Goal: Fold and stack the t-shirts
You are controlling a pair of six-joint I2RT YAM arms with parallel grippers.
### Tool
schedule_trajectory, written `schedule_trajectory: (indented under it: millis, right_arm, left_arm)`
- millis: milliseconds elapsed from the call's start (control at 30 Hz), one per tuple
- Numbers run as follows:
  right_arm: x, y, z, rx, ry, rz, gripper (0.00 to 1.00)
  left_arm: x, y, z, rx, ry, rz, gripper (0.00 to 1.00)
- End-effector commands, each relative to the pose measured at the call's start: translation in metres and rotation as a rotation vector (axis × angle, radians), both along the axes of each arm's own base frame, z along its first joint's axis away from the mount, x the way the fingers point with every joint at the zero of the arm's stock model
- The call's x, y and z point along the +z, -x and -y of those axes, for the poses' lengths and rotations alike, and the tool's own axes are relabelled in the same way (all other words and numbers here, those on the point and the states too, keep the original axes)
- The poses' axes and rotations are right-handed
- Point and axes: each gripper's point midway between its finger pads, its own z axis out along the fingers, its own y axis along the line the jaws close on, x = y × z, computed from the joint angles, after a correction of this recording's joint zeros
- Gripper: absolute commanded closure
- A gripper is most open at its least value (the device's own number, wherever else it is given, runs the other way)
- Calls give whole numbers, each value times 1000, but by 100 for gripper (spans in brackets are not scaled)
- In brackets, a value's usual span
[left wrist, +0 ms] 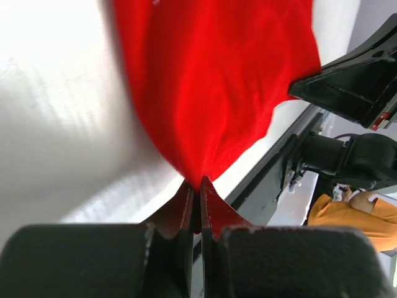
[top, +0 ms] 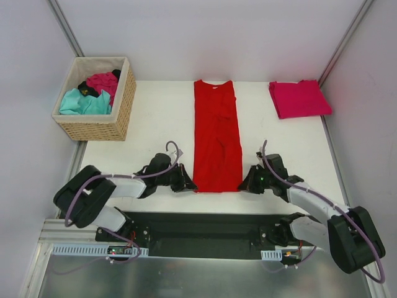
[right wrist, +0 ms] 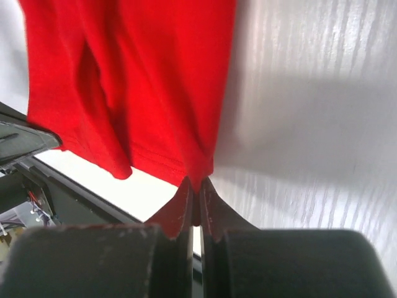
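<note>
while the red t-shirt (top: 216, 136) lies lengthwise on the table (top: 158, 124), the left gripper (top: 190, 185) and right gripper (top: 243, 185) clamp its near corners.

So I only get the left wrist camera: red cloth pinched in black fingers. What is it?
Observer: A red shirt, folded into a long strip on the table. The left gripper pinches its near left corner.
Operator: Is the other arm doing anything?
Observer: The right gripper is shut on the near right corner.
Operator: Are any shirts done already?
Observer: A pink shirt lies folded at the table's far right corner.
</note>
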Motion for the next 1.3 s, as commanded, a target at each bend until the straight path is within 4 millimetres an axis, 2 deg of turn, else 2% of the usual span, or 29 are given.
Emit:
schedule_trajectory:
  millis: [0, 33, 100, 133, 167, 200, 367, 533, 633, 667, 733, 833, 867, 900, 1100, 1233, 1267]
  right_arm:
    - [46, -6, -2, 29, 9, 102, 100]
    - [56, -8, -3, 31, 10, 130, 100]
    - [77, -8, -2, 39, 32, 173, 100]
    - [89, -7, -2, 39, 26, 210, 100]
    - [92, -2, 0, 45, 37, 205, 100]
    - [105, -2, -3, 53, 29, 234, 100]
    - [125, 13, -5, 61, 17, 275, 100]
    - [135, 28, -6, 84, 39, 316, 100]
    - [133, 36, -3, 81, 55, 321, 100]
    - [134, 39, -1, 77, 52, 327, 100]
    - [135, 36, 5, 50, 78, 351, 99]
    - [138, 26, 14, 31, 140, 392, 100]
    - [145, 21, 16, 15, 155, 417, 99]
    - [141, 17, 17, 27, 189, 420, 99]
    - [147, -6, 12, 20, 249, 483, 100]
    - [144, -21, 6, 23, 288, 501, 100]
    - [143, -25, 5, 20, 296, 498, 99]
  left_arm:
    - [44, -12, 5, -28, 2, 124, 100]
    - [52, -13, 6, -31, 2, 141, 100]
    - [79, -18, 8, -34, 19, 210, 100]
    - [83, -16, 6, -36, 9, 210, 100]
    - [96, -16, 6, -36, 27, 244, 100]
    - [105, -15, 9, -42, 39, 262, 100]
    - [126, 1, 15, -55, 56, 308, 100]
    - [127, 20, 21, -76, 56, 317, 100]
    - [126, 29, 17, -63, 59, 321, 100]
    - [121, 30, 14, -46, 43, 313, 100]
    - [120, 30, 7, -22, 35, 321, 100]
    - [115, 23, -2, 14, -22, 346, 100]
    - [120, 19, -1, 20, -28, 362, 100]
    - [118, 15, -4, 33, -57, 367, 100]
    - [119, -5, -4, 67, -106, 396, 100]
    - [116, -20, -4, 72, -135, 397, 100]
    - [122, -26, -2, 74, -128, 409, 100]
